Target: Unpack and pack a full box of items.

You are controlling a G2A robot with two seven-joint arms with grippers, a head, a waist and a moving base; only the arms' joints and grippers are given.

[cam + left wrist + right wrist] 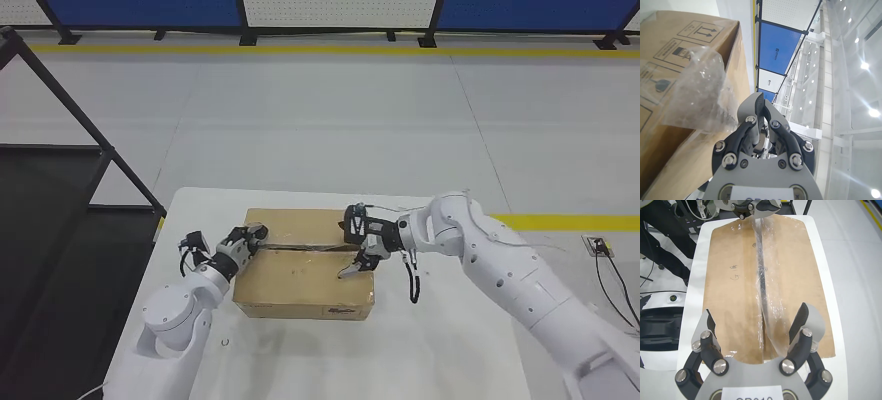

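A closed cardboard box (305, 285) lies on the white table (430, 350). Clear tape (761, 262) runs along its top seam, wrinkled and partly lifted off the flaps. At the box's left end my left gripper (255, 235) is shut on nothing beside the loose tape end (700, 91), which still clings to the box's printed side (668, 28). In the right wrist view that left gripper (762, 207) is at the far end of the box (727, 256). My right gripper (755, 310) hovers open over the seam at the box's right end (346, 243), nothing between its fingers.
A black metal frame (60, 200) stands off the table's left side. Bare table (829, 275) borders the box on both long sides, and a wider bare stretch lies at the front right in the top view.
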